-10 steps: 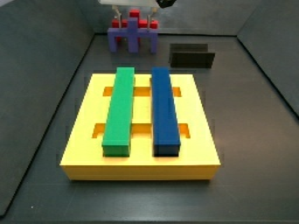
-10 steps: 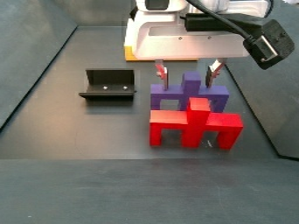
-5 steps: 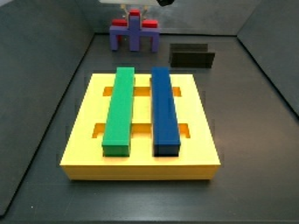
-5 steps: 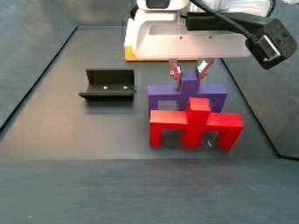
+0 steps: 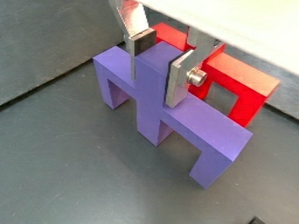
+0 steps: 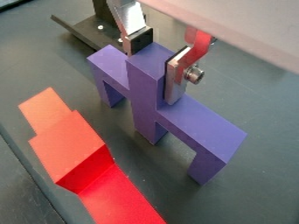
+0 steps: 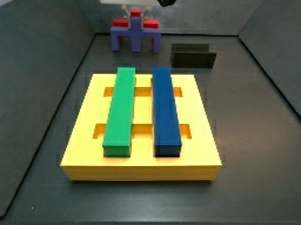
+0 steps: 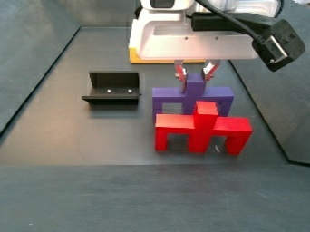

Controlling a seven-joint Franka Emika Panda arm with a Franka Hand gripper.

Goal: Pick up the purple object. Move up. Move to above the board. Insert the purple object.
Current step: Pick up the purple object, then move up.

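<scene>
Large yellow board (image 7: 188, 132) lying flat in the near middle of the dark floor in a side view, slots showing between and beside its bars. On top, a long green bar (image 7: 119, 107) to the left and a long blue bar (image 7: 167, 107) to the right, side by side, both running near to far.

Well beyond the board's far edge, standing on the floor: the purple object (image 7: 135, 35), upright, legs down and central stem up. Seen closer in both wrist views (image 5: 163, 114) (image 6: 152, 105) as a wide crossbar on legs with a square stem rising from its middle. Well apart from the board, not in any slot.

Just beside the purple object, a red piece (image 8: 201, 131) of similar blocky shape, in front of it in a side view and behind it in the other (image 7: 136, 16); touching or not, cannot tell.

Dark L-shaped fixture (image 8: 111, 88) on the floor to the left of the purple object in a side view, to the right of it in the other (image 7: 193, 56), apart from both pieces.

Gripper (image 8: 194, 71) down over the purple object, hanging from the white arm body. Silver fingers (image 5: 181, 77) closed in on the stem from two opposite sides, dark pads pressed flat against it, pinching the purple object by its stem (image 6: 156, 59).
</scene>
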